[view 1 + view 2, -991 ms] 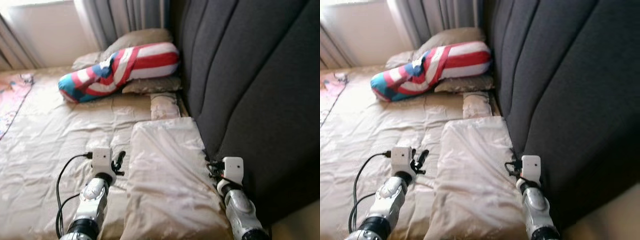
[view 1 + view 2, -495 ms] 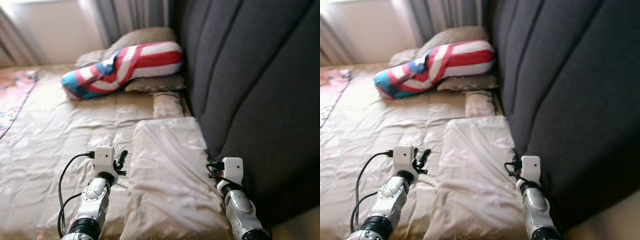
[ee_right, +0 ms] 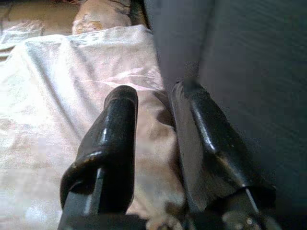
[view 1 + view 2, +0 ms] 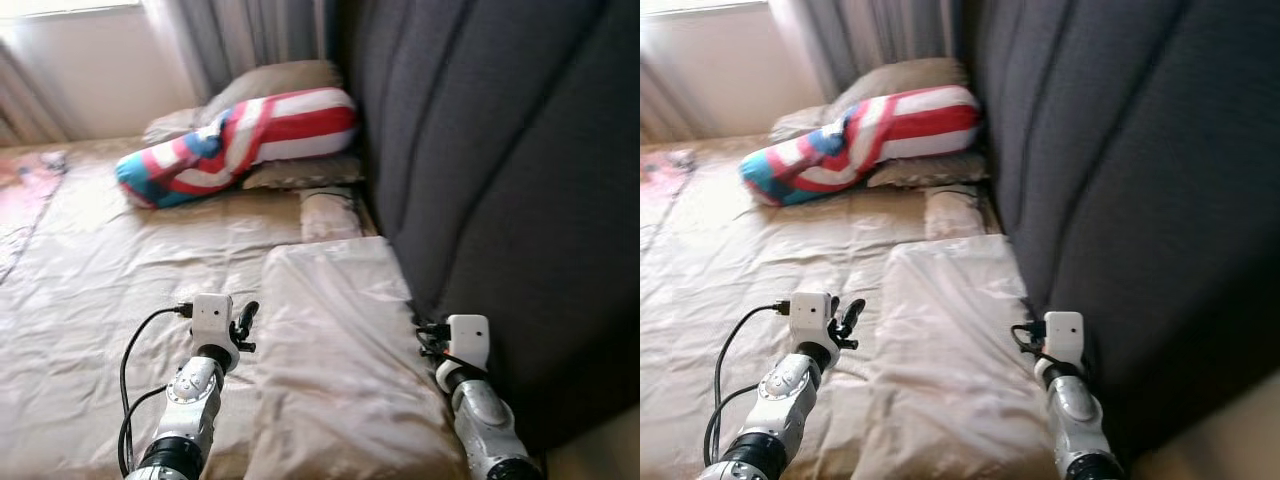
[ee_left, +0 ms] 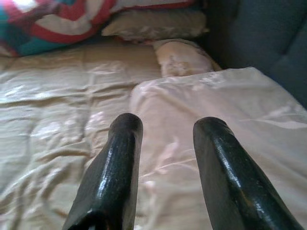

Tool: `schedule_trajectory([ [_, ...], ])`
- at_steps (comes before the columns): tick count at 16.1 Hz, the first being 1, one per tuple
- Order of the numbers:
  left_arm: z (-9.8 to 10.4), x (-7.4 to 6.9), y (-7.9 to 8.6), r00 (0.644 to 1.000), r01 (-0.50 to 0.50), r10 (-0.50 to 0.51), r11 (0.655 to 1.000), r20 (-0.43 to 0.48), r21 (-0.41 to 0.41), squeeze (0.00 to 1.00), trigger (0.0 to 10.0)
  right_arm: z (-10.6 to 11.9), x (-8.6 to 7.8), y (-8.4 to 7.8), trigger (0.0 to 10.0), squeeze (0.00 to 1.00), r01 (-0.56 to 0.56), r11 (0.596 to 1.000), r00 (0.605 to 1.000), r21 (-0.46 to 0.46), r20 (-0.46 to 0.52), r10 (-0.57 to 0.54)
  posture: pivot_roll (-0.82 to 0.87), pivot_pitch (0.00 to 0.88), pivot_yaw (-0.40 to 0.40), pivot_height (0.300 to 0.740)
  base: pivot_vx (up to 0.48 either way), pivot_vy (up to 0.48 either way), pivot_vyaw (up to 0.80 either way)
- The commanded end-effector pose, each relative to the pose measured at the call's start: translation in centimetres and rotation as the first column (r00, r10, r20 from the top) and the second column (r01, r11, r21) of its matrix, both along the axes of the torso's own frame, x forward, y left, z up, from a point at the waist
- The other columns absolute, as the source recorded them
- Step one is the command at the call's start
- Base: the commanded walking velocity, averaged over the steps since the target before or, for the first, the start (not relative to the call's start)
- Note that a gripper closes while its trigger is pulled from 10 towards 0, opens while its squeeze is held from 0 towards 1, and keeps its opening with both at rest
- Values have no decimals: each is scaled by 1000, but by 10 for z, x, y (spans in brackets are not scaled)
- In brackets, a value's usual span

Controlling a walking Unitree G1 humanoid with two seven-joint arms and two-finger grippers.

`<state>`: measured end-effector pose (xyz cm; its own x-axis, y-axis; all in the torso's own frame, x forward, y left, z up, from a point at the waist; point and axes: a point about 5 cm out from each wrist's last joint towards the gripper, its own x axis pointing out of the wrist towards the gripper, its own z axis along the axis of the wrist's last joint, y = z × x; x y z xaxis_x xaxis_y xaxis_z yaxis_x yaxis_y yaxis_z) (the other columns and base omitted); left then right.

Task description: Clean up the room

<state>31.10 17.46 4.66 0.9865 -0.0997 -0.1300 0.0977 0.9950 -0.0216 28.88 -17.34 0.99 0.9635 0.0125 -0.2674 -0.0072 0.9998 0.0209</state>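
Beige satin bedding point(image 4: 120, 260) spreads across the frame beside a dark padded headboard point(image 4: 500, 150) on the right, with a flag-striped bolster point(image 4: 240, 140) at upper centre. Low in the centre lies a cream pillow point(image 4: 340, 350). The left gripper point(image 5: 163, 143) hovers at its left edge and the right gripper point(image 3: 153, 139) at its right edge against the headboard, both with fingers parted and empty.

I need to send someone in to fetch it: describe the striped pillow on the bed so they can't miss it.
Start at the dark grey padded headboard and follow it to the far corner by the curtains. There the long bolster pillow lies across two beige pillows. It is the only cushion with red and white stripes and blue patches; the others are plain tan.
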Motion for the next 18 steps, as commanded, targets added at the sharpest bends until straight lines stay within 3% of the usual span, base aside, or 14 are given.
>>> schedule_trajectory([
  [1,-1,-1,6,1000,-19,19,1000,-11,5,0,10000,2,2,5,10000,0,-20,1000,1000,-2,9,20,-45,26,4,740,0,296,800],
  [3,-1,-2,6,1000,-20,20,1000,-10,6,0,10000,2,1,6,10000,0,-16,1000,1000,7,8,16,-45,27,4,740,0,300,731],
  [16,-1,-1,6,1000,-19,19,1000,-14,8,0,10000,1,1,5,10000,0,-14,1000,1000,10,0,14,-45,31,8,740,0,300,0],
  [18,-1,-1,6,1000,-19,19,1000,-14,9,0,10000,1,1,6,10000,0,-24,1000,1000,-3,1,24,-45,31,8,740,0,302,800],
])
